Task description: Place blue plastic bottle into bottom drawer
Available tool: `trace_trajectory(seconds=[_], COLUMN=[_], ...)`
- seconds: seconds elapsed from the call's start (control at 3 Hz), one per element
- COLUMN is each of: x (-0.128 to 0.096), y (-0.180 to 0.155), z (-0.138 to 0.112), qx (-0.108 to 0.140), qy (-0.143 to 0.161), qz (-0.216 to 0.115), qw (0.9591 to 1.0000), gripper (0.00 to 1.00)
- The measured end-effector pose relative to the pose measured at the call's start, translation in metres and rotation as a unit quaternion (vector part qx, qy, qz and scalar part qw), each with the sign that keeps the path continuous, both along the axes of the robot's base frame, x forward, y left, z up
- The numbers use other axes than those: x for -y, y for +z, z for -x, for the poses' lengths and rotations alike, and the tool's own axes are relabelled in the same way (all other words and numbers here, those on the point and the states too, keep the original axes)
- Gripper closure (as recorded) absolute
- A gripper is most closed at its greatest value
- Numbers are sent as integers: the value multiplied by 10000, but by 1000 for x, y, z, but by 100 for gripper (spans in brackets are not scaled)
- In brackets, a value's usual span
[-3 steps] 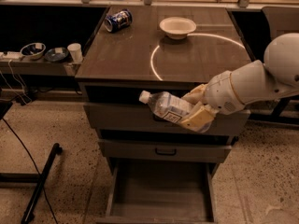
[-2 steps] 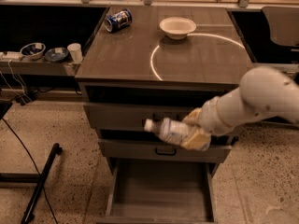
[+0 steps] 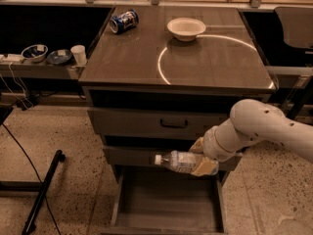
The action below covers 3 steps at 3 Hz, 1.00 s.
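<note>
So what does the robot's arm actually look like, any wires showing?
The arm is a smooth, rounded off-white shell, thick like a tube, with a few small dark dots and ringed seams near the wrist. No cables show. The gripper, in front of the middle drawer, has stubby tan fingers.

Gripper, above the right rear of the open bottom drawer, clasps the blue plastic bottle, held horizontal, cap toward the drawer's left wall.
</note>
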State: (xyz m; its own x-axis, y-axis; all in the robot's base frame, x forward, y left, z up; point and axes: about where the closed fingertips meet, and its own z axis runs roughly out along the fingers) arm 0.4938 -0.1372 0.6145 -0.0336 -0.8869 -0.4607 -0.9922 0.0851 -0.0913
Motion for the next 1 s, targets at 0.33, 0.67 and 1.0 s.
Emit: trace_trajectory(seconds=[0.33, 0.67, 1.0], x=[1, -8, -18], y=[-71, -157, -249], z=[-15, -7, 8], qx=[-361, -753, -1117], qy=[-217, -193, 105], qz=[-418, -768, -1464], qw=[9982, 9940, 9829], gripper=[100, 100, 100])
